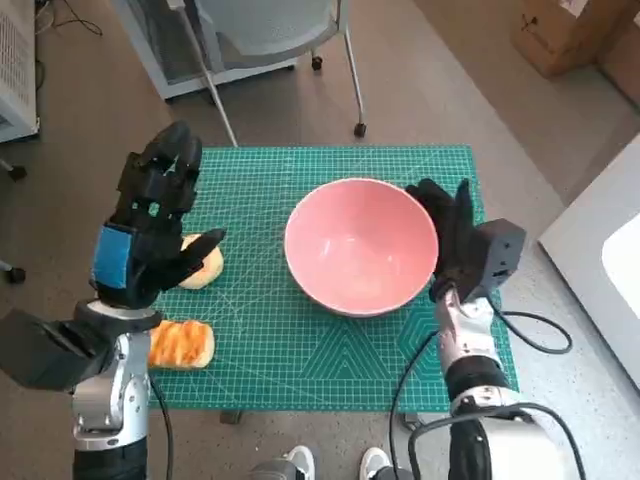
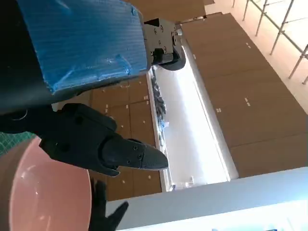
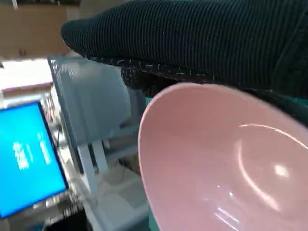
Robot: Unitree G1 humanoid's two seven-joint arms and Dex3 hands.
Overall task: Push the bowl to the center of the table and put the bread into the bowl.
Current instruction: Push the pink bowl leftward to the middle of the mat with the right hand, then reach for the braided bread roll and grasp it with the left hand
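Observation:
The pink bowl (image 1: pixel 361 245) stands empty near the middle of the green cutting mat (image 1: pixel 340 350); it also shows in the left wrist view (image 2: pixel 43 192) and fills the right wrist view (image 3: pixel 226 163). My right hand (image 1: pixel 447 232), fingers straight and spread, lies flat against the bowl's right rim; the glove (image 3: pixel 192 43) spans that wrist picture. Two breads lie at the mat's left edge: a pale roll (image 1: pixel 203 262) and a glazed orange piece (image 1: pixel 180 344). My left hand (image 1: pixel 150 215) hovers open above the roll, holding nothing, its fingers (image 2: pixel 106 144) spread.
A grey chair (image 1: pixel 270 40) on castors stands beyond the table's far edge. A cardboard box (image 1: pixel 570 35) sits on the floor at far right. A person's shoes (image 1: pixel 330 465) show at the near edge. A white surface (image 1: pixel 600 260) lies right of the table.

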